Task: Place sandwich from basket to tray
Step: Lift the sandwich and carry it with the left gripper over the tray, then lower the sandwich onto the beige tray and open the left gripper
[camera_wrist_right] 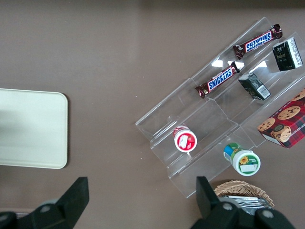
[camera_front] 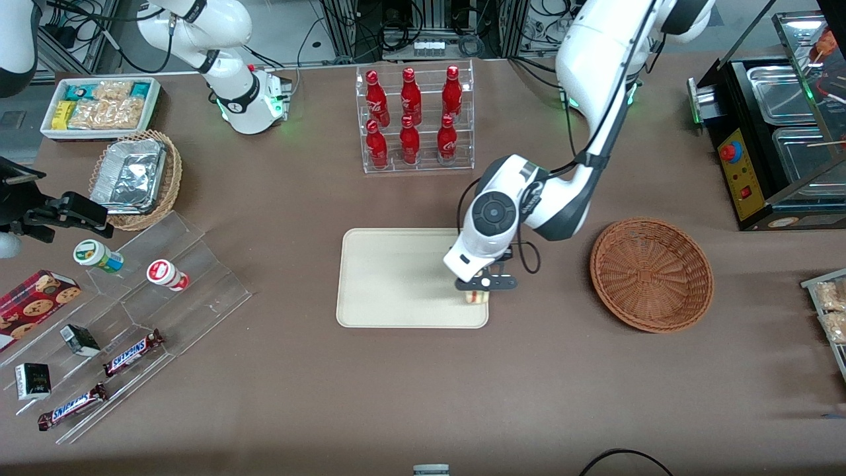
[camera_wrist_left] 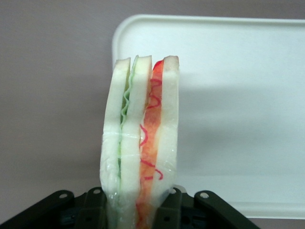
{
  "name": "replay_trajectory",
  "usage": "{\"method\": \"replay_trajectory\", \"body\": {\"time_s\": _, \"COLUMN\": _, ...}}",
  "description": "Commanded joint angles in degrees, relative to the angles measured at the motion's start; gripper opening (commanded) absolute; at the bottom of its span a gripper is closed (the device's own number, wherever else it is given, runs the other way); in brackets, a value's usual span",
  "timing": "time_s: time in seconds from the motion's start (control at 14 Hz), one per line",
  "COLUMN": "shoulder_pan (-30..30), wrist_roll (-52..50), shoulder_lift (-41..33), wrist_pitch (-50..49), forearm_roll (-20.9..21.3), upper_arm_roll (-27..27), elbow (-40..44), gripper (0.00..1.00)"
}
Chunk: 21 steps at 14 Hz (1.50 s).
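Observation:
My left gripper (camera_front: 477,289) is shut on the sandwich (camera_front: 477,297), a pale bread wedge wrapped in clear film, and holds it over the corner of the cream tray (camera_front: 390,277) that lies nearest the front camera and the basket. In the left wrist view the sandwich (camera_wrist_left: 143,143) stands between my fingers (camera_wrist_left: 93,210), green and red filling showing along its cut edge, with the tray (camera_wrist_left: 238,119) under it. Whether it touches the tray I cannot tell. The reddish-brown wicker basket (camera_front: 651,274) sits empty beside the tray, toward the working arm's end.
A clear rack of red bottles (camera_front: 413,119) stands farther from the front camera than the tray. A clear stepped stand with snacks (camera_front: 125,317), a tan basket holding a foil container (camera_front: 135,178) and a white snack bin (camera_front: 99,106) lie toward the parked arm's end. A black appliance (camera_front: 773,132) stands toward the working arm's end.

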Motion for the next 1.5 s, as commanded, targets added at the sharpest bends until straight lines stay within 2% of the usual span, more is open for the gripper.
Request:
{"method": "replay_trajectory", "body": {"time_s": 0.0, "shoulder_pan": -1.8, "wrist_roll": 0.4, "shoulder_lift": 3.4, "wrist_pitch": 2.8, "forearm_roll": -3.1, "upper_arm_roll": 0.8, "elbow": 2.0, "gripper": 0.32}}
{"method": "replay_trajectory", "body": {"time_s": 0.21, "shoulder_pan": -2.3, "wrist_roll": 0.7, "shoulder_lift": 5.0, "wrist_pitch": 2.9, "forearm_roll": -4.9, "upper_arm_roll": 0.8, "elbow": 3.2, "gripper": 0.32}}
{"method": "replay_trajectory", "body": {"time_s": 0.43, "shoulder_pan": -2.4, "wrist_roll": 1.3, "shoulder_lift": 6.2, "wrist_pitch": 2.9, "forearm_roll": -4.6, "upper_arm_roll": 0.8, "elbow": 4.2, "gripper": 0.34}}
{"method": "replay_trajectory", "body": {"time_s": 0.5, "shoulder_pan": -2.4, "wrist_roll": 1.3, "shoulder_lift": 6.4, "wrist_pitch": 3.0, "forearm_roll": -4.6, "upper_arm_roll": 0.8, "elbow": 4.2, "gripper": 0.38}}
{"method": "replay_trajectory", "body": {"time_s": 0.57, "shoulder_pan": -2.5, "wrist_roll": 1.3, "shoulder_lift": 6.7, "wrist_pitch": 3.0, "forearm_roll": -4.5, "upper_arm_roll": 0.8, "elbow": 4.6, "gripper": 0.46}}
{"method": "replay_trajectory", "body": {"time_s": 0.71, "shoulder_pan": -2.5, "wrist_roll": 1.3, "shoulder_lift": 7.4, "wrist_pitch": 3.0, "forearm_roll": -4.5, "upper_arm_roll": 0.8, "elbow": 5.9, "gripper": 0.57}}
{"method": "replay_trajectory", "body": {"time_s": 1.0, "shoulder_pan": -2.2, "wrist_roll": 0.7, "shoulder_lift": 4.5, "wrist_pitch": 1.8, "forearm_roll": -4.2, "upper_arm_roll": 1.0, "elbow": 6.2, "gripper": 0.98}}
{"method": "replay_trajectory", "body": {"time_s": 1.21, "shoulder_pan": 0.5, "wrist_roll": 1.1, "shoulder_lift": -2.9, "wrist_pitch": -8.4, "forearm_roll": -4.4, "upper_arm_roll": 2.4, "elbow": 5.8, "gripper": 1.00}}
{"method": "replay_trajectory", "body": {"time_s": 1.43, "shoulder_pan": 6.8, "wrist_roll": 2.7, "shoulder_lift": -10.8, "wrist_pitch": -16.7, "forearm_roll": -3.8, "upper_arm_roll": 2.8, "elbow": 5.2, "gripper": 1.00}}
